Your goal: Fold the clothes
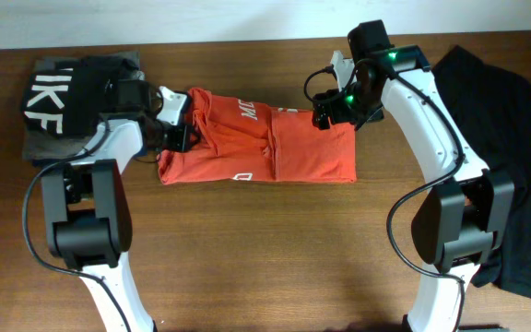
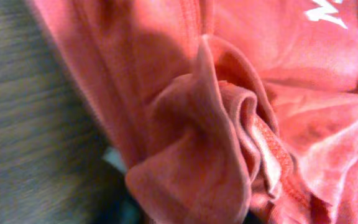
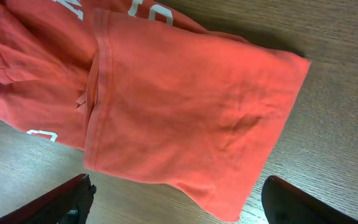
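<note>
At far left, beside a dark folded pile (image 1: 63, 101), the left arm bends inward, the left claw (image 1: 175, 129) clenched on bunched cloth of the orange shirt (image 1: 256, 152). It lies half folded, with white lettering, on the bench (image 1: 265, 249). Over its right half the right claw (image 1: 325, 115) hovers, released; a black garment (image 1: 514, 138) sprawls beyond.

Both are the same build tbh: a white tubular left arm (image 1: 118, 138) and a matching white tubular right arm (image 1: 431, 120), with fat black motor joints (image 1: 86, 219) and a thin black cable (image 1: 28, 212) looping off each. Small green lights (image 1: 392, 55) glow on the right one. The right claw (image 3: 179, 208) has chunky matte black fingers (image 3: 294, 202).
</note>
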Motion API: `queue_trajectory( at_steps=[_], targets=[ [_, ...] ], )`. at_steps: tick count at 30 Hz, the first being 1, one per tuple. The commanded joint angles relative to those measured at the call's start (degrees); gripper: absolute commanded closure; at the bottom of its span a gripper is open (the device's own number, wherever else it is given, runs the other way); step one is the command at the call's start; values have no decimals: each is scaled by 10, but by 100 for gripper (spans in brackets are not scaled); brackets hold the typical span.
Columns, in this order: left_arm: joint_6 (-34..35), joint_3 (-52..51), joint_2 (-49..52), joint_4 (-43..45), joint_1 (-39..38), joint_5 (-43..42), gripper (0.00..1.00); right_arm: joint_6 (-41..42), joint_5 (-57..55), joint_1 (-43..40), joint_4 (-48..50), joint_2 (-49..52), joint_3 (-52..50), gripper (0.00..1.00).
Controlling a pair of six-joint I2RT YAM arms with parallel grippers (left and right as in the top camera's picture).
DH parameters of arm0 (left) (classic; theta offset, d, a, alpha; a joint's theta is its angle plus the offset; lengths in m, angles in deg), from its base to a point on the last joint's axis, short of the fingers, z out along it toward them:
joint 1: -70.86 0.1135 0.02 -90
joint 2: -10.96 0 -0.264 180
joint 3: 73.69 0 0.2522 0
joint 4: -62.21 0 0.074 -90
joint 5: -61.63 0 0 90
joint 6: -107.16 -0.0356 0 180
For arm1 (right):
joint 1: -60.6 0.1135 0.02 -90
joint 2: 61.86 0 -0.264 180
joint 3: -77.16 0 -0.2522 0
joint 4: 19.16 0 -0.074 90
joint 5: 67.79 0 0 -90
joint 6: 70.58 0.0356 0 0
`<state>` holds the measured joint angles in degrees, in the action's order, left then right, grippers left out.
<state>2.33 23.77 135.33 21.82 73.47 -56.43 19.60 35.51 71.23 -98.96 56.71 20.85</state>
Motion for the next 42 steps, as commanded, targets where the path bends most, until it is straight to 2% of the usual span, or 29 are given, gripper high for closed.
queue_trajectory(
  at_steps=[1,2,7,16,21,23,24,26,27,28,30,34,37,42],
  targets=[
    [25,1,17,-4,28,8,89,-2,-5,0,-2,-9,11,9],
    [32,4,17,-8,36,8,99,-2,-5,0,-2,-9,11,9],
    [32,65,17,-77,47,9,100,-2,-5,0,-2,-9,11,9],
    [32,237,17,-239,40,9,99,-2,-5,0,-10,-9,11,9],
    [31,294,17,-290,18,9,99,9,-5,-2,-11,-7,2,8],
    [30,308,17,-297,2,9,99,20,-2,-1,-10,-3,-9,16],
    [30,312,17,-297,-6,11,99,20,3,-1,-9,-1,-15,26],
    [30,318,17,-298,-18,11,99,20,19,-1,3,2,-34,57],
    [30,322,17,-299,-26,11,99,20,31,-1,11,2,-46,69],
    [30,325,17,-299,-32,11,99,20,43,-1,21,2,-59,78],
    [30,335,17,-303,-45,12,99,23,71,-1,49,2,-93,88],
    [30,359,17,-319,-67,23,99,37,122,-1,115,2,-160,96],
    [30,384,17,-335,-85,36,99,45,170,-1,180,2,-215,96],
    [28,424,16,-358,-110,56,99,93,171,-1,271,2,-284,96]
  ],
)
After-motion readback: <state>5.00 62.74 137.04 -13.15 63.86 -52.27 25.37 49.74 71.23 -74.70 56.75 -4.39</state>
